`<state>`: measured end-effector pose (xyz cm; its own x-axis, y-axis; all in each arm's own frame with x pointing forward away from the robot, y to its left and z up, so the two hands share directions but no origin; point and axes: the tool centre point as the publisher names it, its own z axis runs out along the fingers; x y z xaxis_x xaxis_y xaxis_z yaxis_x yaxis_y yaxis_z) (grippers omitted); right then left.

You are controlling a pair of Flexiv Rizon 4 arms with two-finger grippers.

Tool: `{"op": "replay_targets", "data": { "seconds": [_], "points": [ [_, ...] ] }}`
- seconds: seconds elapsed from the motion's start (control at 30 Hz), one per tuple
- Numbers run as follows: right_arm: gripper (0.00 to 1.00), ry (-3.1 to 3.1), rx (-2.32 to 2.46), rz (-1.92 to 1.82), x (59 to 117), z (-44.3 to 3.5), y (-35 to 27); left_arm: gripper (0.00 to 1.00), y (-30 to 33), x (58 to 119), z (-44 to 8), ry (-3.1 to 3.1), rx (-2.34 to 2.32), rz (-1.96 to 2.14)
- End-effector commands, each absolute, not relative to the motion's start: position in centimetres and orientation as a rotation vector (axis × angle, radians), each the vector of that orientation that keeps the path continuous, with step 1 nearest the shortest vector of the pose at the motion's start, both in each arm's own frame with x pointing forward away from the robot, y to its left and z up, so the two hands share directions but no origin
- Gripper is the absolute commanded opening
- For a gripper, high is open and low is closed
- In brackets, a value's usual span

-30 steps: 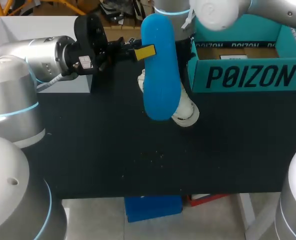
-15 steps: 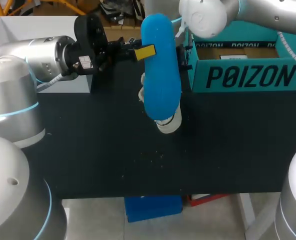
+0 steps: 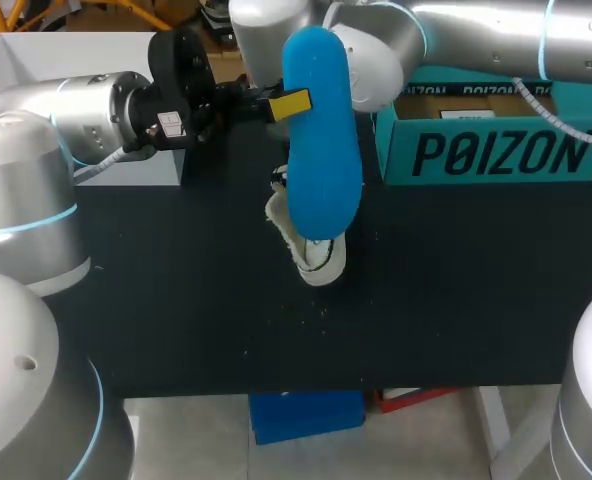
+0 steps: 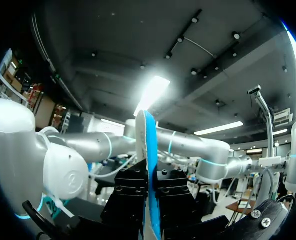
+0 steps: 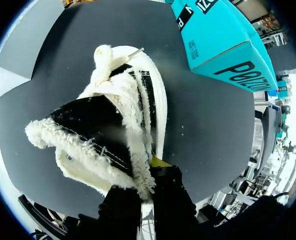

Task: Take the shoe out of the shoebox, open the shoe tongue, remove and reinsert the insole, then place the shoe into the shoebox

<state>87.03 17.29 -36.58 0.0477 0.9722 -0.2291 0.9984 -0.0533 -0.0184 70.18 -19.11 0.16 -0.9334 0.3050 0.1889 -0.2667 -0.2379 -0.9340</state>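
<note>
Shoe (image 3: 313,264) shifted left | left tool (image 3: 288,104) clamps insole (image 3: 322,150) | right tool (image 5: 147,192) grips shoe

**Operator:** Left arm status?
**Unit:** My left arm (image 3: 86,110) is holding level from the left side. My left gripper (image 3: 291,103) is clamping the insole (image 3: 321,150) from two sides.
**Operator:** Right arm?
**Unit:** My right arm (image 3: 456,30) is moving down past the middle. My right gripper (image 5: 145,180) is pinching the shoe (image 5: 113,125) collar.

I see a bright blue insole (image 3: 321,130), a shoe (image 5: 88,120) with black upper, white sole and cream woolly fleece trim, a teal shoebox (image 3: 496,150) with dark lettering, and a black table (image 3: 176,300) flecked with pale specks.
</note>
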Motion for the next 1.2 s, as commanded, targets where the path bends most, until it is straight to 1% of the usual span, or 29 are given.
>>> {"op": "replay_targets", "data": {
  "seconds": [0.03,0.23,0.27,0.3,0.43,0.57,0.73,0.77,0.83,0.87,1.2],
  "points": [
    [0.00,2.035,2.172,-0.285,87.1,-37.7,17.3,0.00,-19.2,70.1,0.1,-1.666,-0.046,2.224],
    [0.00,1.998,2.213,-0.296,86.6,-38.0,16.6,0.00,-19.2,70.1,0.1,-1.666,-0.046,2.224],
    [0.26,1.987,2.230,-0.291,86.5,-38.0,16.4,0.00,-19.2,70.1,0.1,-1.666,-0.046,2.224],
    [1.00,1.984,2.246,-0.279,86.5,-37.9,16.2,0.00,-19.2,70.1,0.1,-1.666,-0.046,2.224],
    [1.00,2.058,2.312,-0.224,86.0,-36.8,15.4,0.00,-19.2,70.1,0.1,-1.666,-0.046,2.224],
    [1.00,2.167,2.419,0.054,85.8,-34.3,14.6,0.00,-19.2,70.1,0.1,-1.666,-0.046,2.224],
    [1.00,2.317,2.484,0.547,85.9,-30.9,13.9,0.00,-19.2,70.1,0.1,-1.666,-0.046,2.224],
    [1.00,2.342,2.504,0.664,85.9,-30.3,13.8,0.00,-19.2,70.1,0.1,-1.666,-0.046,2.224],
    [1.00,2.359,2.490,1.029,86.0,-28.7,13.3,0.00,-19.2,70.1,0.1,-1.666,-0.046,2.224],
    [1.00,2.371,2.433,1.088,86.1,-27.7,13.0,0.00,-19.2,70.1,0.1,-1.666,-0.046,2.224],
    [1.00,2.371,2.433,1.088,86.1,-27.7,13.0,0.00,-19.2,70.1,0.1,-1.666,-0.046,2.224]
  ]
}}
